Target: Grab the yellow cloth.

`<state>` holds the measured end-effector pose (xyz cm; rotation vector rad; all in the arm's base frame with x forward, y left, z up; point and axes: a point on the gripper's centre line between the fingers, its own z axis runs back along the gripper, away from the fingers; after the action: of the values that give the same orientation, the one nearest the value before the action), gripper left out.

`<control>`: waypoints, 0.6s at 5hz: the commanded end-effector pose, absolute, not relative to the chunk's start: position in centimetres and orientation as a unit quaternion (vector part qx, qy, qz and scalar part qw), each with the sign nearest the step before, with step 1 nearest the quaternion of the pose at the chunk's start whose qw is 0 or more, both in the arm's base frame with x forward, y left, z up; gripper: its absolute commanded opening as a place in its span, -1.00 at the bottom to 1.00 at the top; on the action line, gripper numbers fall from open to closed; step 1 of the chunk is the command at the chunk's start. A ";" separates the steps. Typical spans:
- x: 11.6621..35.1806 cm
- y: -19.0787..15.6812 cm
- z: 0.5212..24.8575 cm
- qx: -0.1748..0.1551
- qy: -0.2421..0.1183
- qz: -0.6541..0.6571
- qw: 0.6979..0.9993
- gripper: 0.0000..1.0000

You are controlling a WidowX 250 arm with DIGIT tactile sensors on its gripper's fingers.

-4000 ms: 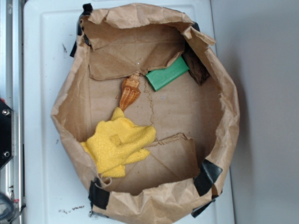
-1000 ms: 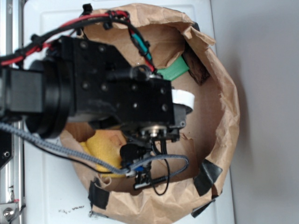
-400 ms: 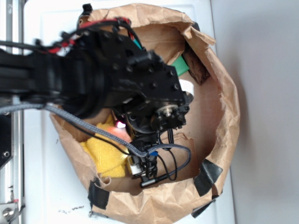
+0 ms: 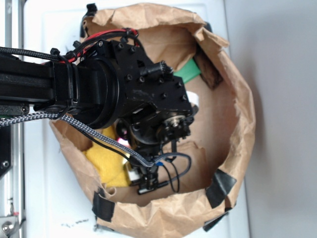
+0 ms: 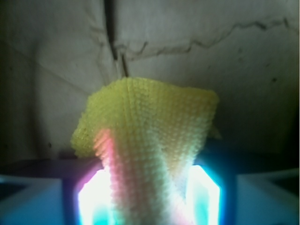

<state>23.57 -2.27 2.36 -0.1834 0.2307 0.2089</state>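
Observation:
The yellow cloth (image 4: 105,161) lies in the lower left of the brown paper bag (image 4: 237,124), mostly hidden under my black arm. In the wrist view the yellow cloth (image 5: 145,136) is bunched up and pinched between the two glowing fingers (image 5: 93,197). My gripper (image 5: 149,199) is shut on the cloth's fold, with the bag floor behind it. In the exterior view the gripper itself is partly visible below the wrist (image 4: 148,144).
A flat green block (image 4: 188,73) shows partly at the upper right inside the bag. The bag's crumpled walls ring the work area, with black tape (image 4: 220,187) at the lower corners. The orange-brown ridged object is hidden by the arm.
The arm came in from the left over the bag and lowered onto the cloth. Since 0.4 s ago it shifted slightly left, and the jaws now hold the cloth.

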 end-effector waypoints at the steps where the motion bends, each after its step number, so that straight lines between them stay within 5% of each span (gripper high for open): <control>1: 23.8 -1.2 5.8 -0.098 0.058 0.092 0.989 -1.00; 2: 24.9 1.7 9.4 -0.061 0.043 0.101 0.992 -1.00; 3: 24.6 2.6 12.2 -0.036 -0.020 0.126 0.991 -1.00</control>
<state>24.41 2.31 10.75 -0.0656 0.0150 0.2406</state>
